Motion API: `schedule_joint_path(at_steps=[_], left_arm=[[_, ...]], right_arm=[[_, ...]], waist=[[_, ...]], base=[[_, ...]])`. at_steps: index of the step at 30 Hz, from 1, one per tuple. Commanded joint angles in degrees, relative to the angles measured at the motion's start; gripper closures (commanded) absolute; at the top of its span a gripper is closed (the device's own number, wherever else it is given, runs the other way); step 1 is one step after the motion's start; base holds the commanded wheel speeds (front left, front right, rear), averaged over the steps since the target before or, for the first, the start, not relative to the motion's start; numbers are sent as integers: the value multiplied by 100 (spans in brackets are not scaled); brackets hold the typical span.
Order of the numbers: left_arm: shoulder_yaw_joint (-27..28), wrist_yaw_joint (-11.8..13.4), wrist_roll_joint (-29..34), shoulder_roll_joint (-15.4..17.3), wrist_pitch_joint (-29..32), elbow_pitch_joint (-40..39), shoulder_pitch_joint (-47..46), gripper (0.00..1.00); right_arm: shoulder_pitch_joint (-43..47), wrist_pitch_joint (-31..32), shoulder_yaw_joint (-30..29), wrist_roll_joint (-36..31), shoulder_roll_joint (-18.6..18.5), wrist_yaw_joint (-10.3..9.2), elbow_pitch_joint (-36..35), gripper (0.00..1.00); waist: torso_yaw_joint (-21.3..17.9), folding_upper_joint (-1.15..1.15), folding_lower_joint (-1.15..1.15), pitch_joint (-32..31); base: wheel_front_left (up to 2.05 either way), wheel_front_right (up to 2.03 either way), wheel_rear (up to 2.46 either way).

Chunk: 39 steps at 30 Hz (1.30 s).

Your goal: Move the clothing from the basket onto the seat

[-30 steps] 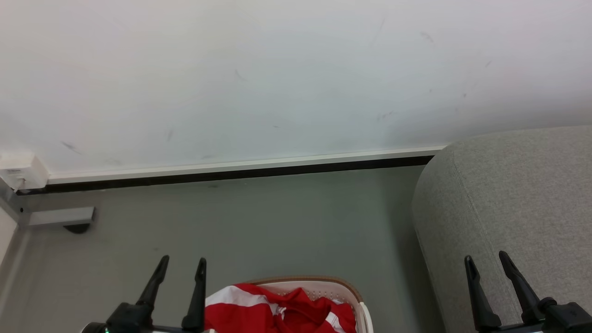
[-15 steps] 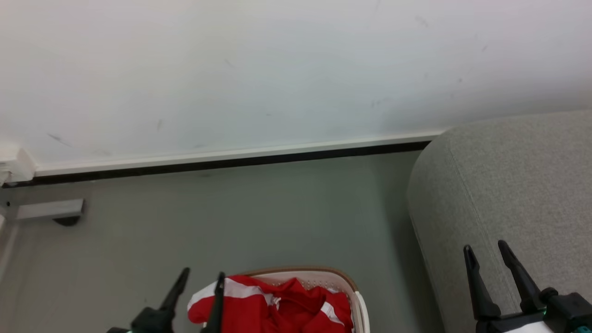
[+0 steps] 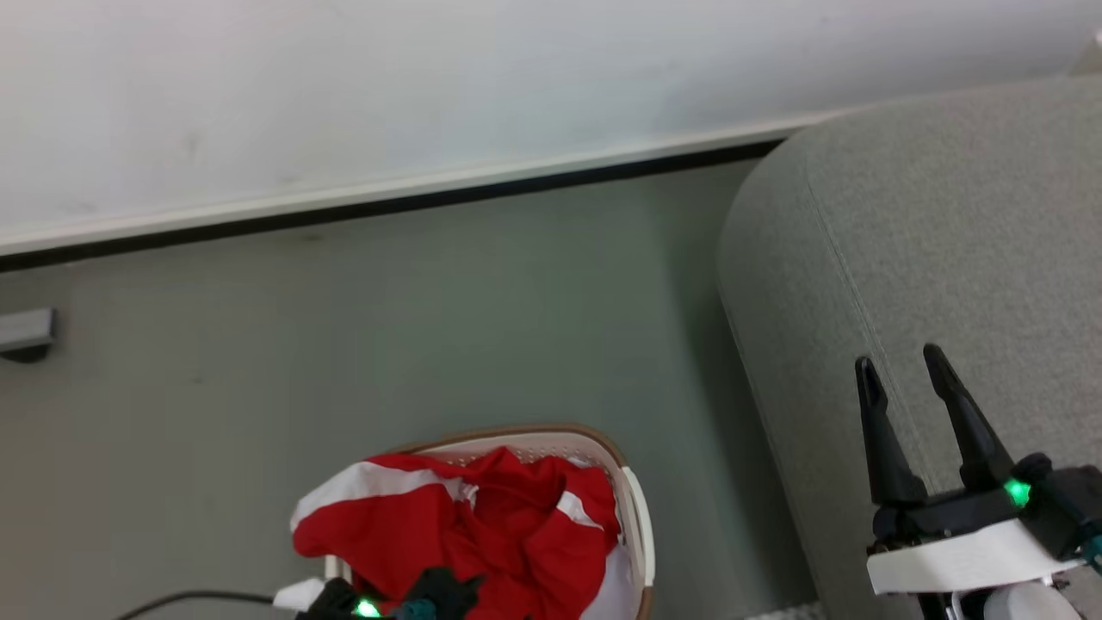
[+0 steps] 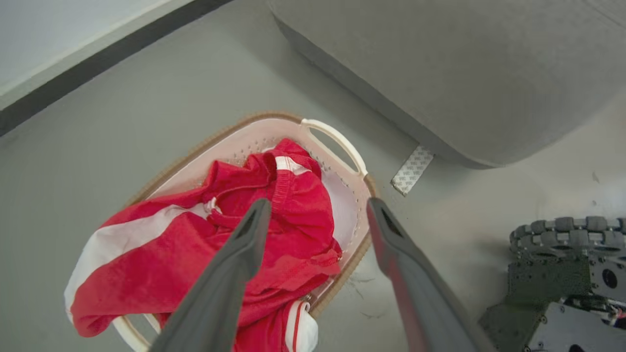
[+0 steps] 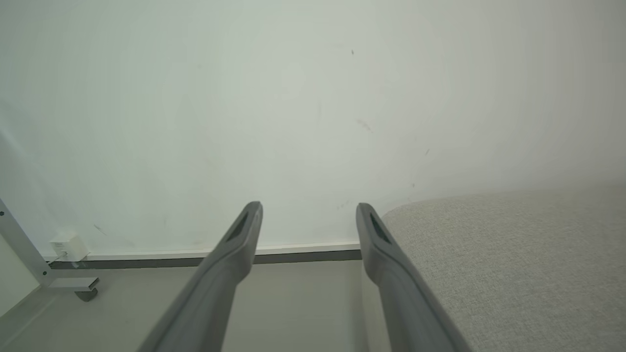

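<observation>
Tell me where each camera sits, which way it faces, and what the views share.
Head view: on the head, facing forward and down at basket, clothing and seat; right gripper shows lower right.
Left wrist view: on the left wrist, looking down through the open left gripper into the basket; wheeled base at lower right.
Right wrist view: on the right wrist, facing the wall past its own open fingers.
Shared: head and left wrist views both show basket, clothing, seat.

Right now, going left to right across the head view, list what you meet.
Grey metal foot by the wall → bright red and white clothing → right side of the brown-rimmed white plastic basket → large grey woven sofa.
</observation>
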Motion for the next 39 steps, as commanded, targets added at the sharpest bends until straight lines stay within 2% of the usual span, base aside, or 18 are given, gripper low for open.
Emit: schedule_joint_path(at_steps=[1,6,13,22,31,32,33,39], left_arm=[[-236,19,-168,199,158,20,-180,0],[-1339,18,-698,877,734,12,-739,0],[-2288,18,-996,1265,1056,260,-1433,0],[-2887,17,-1051,1361,1096,846,-2264,0],[-3316,17,-1331,1231,1125,1426,-2914,0],[-3355,17,-1387,1199,1130,1489,-2950,65],[-3398,17,-1417,1171,1125,1542,-2985,100],[-3520,17,-1717,939,808,1816,-3090,100]], right_arm=[[-147,2,18,31,6,-13,-56,0],[-386,2,34,107,94,-13,-208,0],[-615,2,7,224,188,-13,-376,0],[-1023,2,-18,331,249,-13,-591,0],[-1428,3,28,360,267,-13,-731,0],[-1455,3,19,360,268,-14,-731,0],[-1480,3,4,358,264,-13,-734,0],[-1479,2,-82,282,184,-14,-667,0]], waist=[[-245,0,0,286],[-505,0,0,671],[-801,0,0,1256],[-1017,0,0,2164],[-1073,0,0,2924],[-1069,0,0,2955],[-1061,0,0,2983],[-918,0,0,2860]], base=[[0,0,0],[0,0,0],[0,0,0],[0,0,0],[0,0,0],[0,0,0],[0,0,0],[0,0,0]])
